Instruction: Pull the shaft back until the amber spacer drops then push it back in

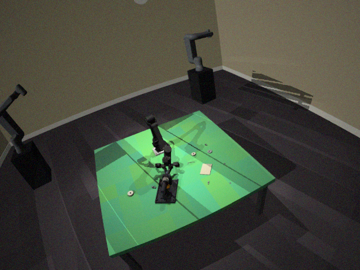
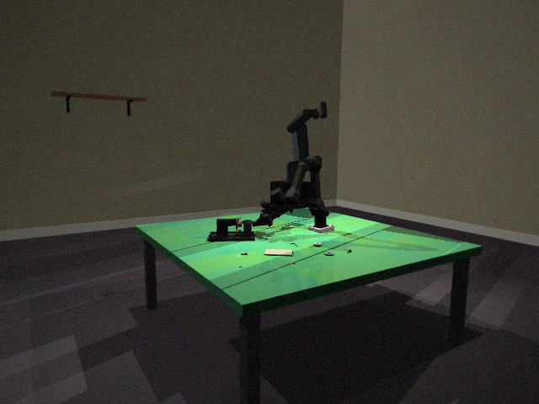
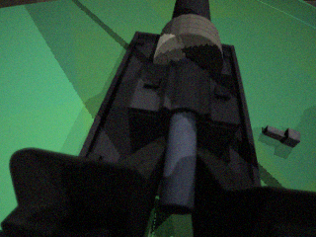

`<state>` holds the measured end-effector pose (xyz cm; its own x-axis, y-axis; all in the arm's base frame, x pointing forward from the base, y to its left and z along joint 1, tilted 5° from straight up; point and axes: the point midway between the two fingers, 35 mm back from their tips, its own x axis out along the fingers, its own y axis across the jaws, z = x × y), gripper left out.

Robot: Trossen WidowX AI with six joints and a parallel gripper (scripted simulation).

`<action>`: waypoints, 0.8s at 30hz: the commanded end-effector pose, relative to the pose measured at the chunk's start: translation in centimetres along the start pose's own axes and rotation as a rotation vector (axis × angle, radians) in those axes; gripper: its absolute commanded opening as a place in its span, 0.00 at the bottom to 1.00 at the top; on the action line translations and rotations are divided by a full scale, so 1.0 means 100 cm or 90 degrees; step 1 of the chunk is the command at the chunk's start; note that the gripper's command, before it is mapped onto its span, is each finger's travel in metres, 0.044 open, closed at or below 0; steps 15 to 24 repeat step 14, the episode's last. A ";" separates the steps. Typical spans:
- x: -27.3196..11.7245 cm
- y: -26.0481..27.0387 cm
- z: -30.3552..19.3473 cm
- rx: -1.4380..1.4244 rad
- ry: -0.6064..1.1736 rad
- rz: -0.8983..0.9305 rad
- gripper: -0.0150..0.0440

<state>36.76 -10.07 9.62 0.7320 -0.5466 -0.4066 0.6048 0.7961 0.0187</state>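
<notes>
The dark fixture base (image 1: 170,199) (image 2: 230,238) stands on the green table. Its big housing block (image 2: 223,227) (image 3: 193,7) is at the far end in the wrist view, and the smaller support block (image 2: 247,227) (image 3: 187,91) is nearer me. Pale spacers (image 2: 238,220) (image 3: 199,25) sit around the shaft line between the blocks. A small amber patch (image 1: 167,186) (image 2: 237,231) shows low beside them; whether that spacer is on the shaft cannot be told. My gripper (image 3: 178,146) is shut on the grey-blue shaft (image 3: 182,130), whose end sticks out of the support block.
A pale flat plate (image 1: 206,169) (image 2: 278,252) lies beside the fixture. Loose rings (image 1: 130,193) (image 1: 193,153) (image 1: 210,151) lie around the table. A small dark block piece (image 1: 153,187) (image 3: 281,134) lies close beside the fixture base. Several other small bits are scattered about.
</notes>
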 end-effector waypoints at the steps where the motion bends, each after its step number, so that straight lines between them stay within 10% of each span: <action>1: 0.000 0.000 0.000 0.000 0.000 0.000 0.30; 14: -0.005 0.001 0.000 0.000 0.000 0.000 0.88; 24: -0.005 0.001 0.000 0.000 0.000 0.000 0.88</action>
